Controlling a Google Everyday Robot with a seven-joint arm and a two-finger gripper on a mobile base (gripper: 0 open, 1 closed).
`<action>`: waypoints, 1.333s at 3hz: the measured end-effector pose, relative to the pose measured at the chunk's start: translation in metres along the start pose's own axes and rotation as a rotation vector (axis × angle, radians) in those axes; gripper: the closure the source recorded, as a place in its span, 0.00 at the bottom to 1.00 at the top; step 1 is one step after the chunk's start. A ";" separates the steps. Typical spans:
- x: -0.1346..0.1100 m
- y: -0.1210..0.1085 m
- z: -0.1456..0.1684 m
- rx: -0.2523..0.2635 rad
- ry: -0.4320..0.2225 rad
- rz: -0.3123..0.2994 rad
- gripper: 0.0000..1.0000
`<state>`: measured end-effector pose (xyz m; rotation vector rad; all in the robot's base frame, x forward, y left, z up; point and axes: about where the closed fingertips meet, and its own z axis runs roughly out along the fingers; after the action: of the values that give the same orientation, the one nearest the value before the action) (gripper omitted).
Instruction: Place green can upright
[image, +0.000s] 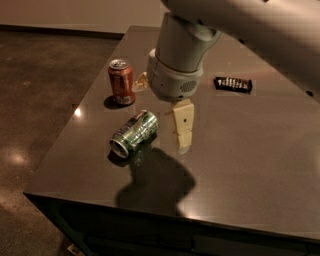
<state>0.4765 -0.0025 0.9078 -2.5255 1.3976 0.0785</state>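
The green can (135, 133) is lying on its side near the front-left part of the desk (250, 165), not touching anything but the desktop. Its long axis is running from about 7 o'clock to 1 o'clock, with the silver end at the 7 o'clock side facing the desk's near edge. Now the key relation: the can is sitting at 9 o'clock from the tool (183, 131), just beside it, a narrow strip of bare desk showing between them. The tool is hanging under the arm's big pale wrist, pointing down at the desktop and carrying nothing; it is fully open. To my eye the approach is calling for a short shift toward 9 o'clock and a grasp across the can's body. Further out, the red can (121, 81) is standing upright at 11 o'clock from the green one, near it, and a dark packet (233, 84) is lying well apart at 2 o'clock.
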 end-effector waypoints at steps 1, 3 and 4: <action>-0.022 -0.004 0.020 -0.023 0.023 -0.087 0.00; -0.046 -0.015 0.056 -0.092 0.068 -0.179 0.00; -0.046 -0.020 0.069 -0.119 0.085 -0.189 0.00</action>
<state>0.4734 0.0625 0.8527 -2.7766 1.2101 0.0201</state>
